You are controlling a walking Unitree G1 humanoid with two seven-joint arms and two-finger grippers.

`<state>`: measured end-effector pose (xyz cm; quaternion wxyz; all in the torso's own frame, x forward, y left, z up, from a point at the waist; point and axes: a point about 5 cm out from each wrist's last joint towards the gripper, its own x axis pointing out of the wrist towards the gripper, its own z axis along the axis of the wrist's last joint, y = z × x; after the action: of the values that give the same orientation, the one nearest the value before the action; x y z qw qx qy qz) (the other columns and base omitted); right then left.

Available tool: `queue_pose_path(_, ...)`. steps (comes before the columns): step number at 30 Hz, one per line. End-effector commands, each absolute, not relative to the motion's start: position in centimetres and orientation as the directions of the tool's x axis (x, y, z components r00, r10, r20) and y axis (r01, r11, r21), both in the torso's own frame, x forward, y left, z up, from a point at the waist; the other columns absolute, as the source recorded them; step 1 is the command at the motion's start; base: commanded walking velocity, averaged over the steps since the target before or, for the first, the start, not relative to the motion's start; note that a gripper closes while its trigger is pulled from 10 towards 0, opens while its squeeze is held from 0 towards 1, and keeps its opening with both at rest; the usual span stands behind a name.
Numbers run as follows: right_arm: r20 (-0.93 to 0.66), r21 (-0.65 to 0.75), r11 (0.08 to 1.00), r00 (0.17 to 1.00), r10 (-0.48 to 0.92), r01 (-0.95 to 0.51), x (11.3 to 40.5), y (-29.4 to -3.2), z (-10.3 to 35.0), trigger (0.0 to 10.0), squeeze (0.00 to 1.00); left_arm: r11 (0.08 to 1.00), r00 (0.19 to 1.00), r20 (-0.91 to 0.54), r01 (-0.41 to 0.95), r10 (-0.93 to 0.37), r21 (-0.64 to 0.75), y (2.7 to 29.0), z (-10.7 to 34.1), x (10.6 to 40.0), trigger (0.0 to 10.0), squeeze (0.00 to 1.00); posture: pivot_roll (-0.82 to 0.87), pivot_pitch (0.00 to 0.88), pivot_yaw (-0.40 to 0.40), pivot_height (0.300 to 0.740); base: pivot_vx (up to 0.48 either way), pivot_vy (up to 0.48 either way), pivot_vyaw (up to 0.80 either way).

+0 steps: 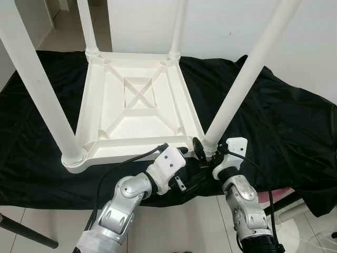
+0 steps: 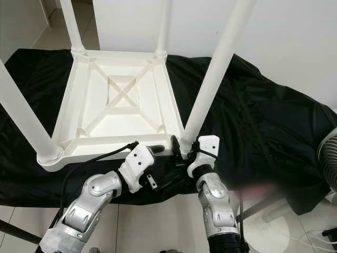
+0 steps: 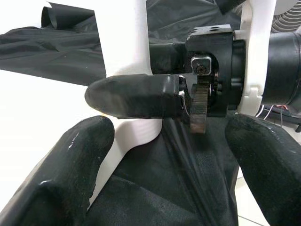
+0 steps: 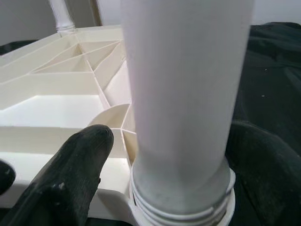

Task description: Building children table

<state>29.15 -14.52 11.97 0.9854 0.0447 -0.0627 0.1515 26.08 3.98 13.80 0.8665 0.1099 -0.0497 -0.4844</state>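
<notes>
A white plastic children's table (image 1: 89, 100) lies upside down on a black cloth (image 1: 274, 126), its four legs pointing up. My right gripper (image 1: 207, 151) is at the base of the near right leg (image 1: 239, 84), where the leg meets its corner socket. One black finger (image 4: 70, 183) sits on each side of the leg (image 4: 183, 94), and the gripper is open around it. My left gripper (image 1: 190, 169) hovers just left of that corner, over the cloth at the table's front edge. It is open, with its fingers (image 3: 70, 169) spread wide toward the right gripper's body (image 3: 211, 70).
The near left leg (image 1: 37, 84) stands tall at the left front corner, and two far legs rise by the white wall. The cloth hangs over the front edge above a tiled floor. A fan (image 2: 327, 158) stands at the right, and a dark pole (image 1: 26, 232) crosses the lower left.
</notes>
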Motion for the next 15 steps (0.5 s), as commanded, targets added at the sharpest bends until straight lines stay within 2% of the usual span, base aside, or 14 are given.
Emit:
queue_pose_path(1, 0.145, 0.042, 0.937, 0.93, 0.338, -0.347, 29.5, -15.0, 12.1, 10.0, 0.0, 0.567, 0.585, -0.023, 0.794, -0.811, 0.219, 4.1, 13.4, 26.4, 10.0, 0.0, -0.04, 0.077, -0.069, 0.74, 0.0, 0.0, 0.0)
queue_pose_path(4, 0.144, 0.029, 0.931, 0.923, 0.356, -0.364, 29.6, -15.0, 12.2, 10.0, 0.0, 0.566, 0.584, -0.023, 0.794, -0.811, 0.22, 4.0, 13.4, 26.4, 10.0, 0.0, -0.04, 0.077, -0.069, 0.74, 0.0, 0.0, 0.0)
queue_pose_path(8, 0.124, -0.091, 0.872, 0.864, 0.488, -0.48, 31.3, -15.5, 13.2, 10.0, 0.0, 0.562, 0.581, -0.02, 0.796, -0.814, 0.223, 3.9, 13.5, 26.6, 10.0, 0.0, -0.04, 0.075, -0.07, 0.74, 0.0, 0.0, 0.0)
queue_pose_path(10, 0.118, -0.107, 0.864, 0.856, 0.503, -0.492, 31.5, -15.6, 13.2, 10.0, 0.0, 0.563, 0.581, -0.02, 0.796, -0.814, 0.223, 3.9, 13.5, 26.6, 10.0, 0.0, -0.04, 0.075, -0.07, 0.74, 0.0, 0.0, 0.0)
queue_pose_path(11, 0.111, -0.116, 0.855, 0.848, 0.518, -0.506, 31.7, -15.6, 13.3, 9.2, 0.0, 0.563, 0.581, -0.019, 0.796, -0.814, 0.223, 3.8, 13.5, 26.6, 10.0, 0.0, -0.04, 0.075, -0.07, 0.74, 0.0, 0.0, 0.0)
queue_pose_path(13, 0.106, -0.12, 0.845, 0.84, 0.533, -0.521, 31.8, -15.7, 13.3, 9.2, 0.0, 0.564, 0.582, -0.018, 0.795, -0.813, 0.223, 3.8, 13.5, 26.6, 10.0, 0.0, -0.03, 0.075, -0.074, 0.74, 0.0, 0.0, 0.0)
queue_pose_path(14, 0.09, -0.133, 0.83, 0.828, 0.554, -0.541, 31.9, -15.7, 13.2, 3.4, 0.0, 0.566, 0.584, -0.018, 0.794, -0.812, 0.223, 3.9, 13.5, 26.5, 10.0, 0.0, -0.03, 0.075, -0.075, 0.74, 0.0, 0.0, 0.0)
queue_pose_path(15, 0.09, -0.133, 0.83, 0.828, 0.554, -0.541, 31.9, -15.7, 13.2, 3.4, 0.0, 0.566, 0.584, -0.018, 0.794, -0.812, 0.223, 3.9, 13.5, 26.5, 10.0, 0.0, -0.03, 0.075, -0.075, 0.74, 0.0, 0.0, 0.0)
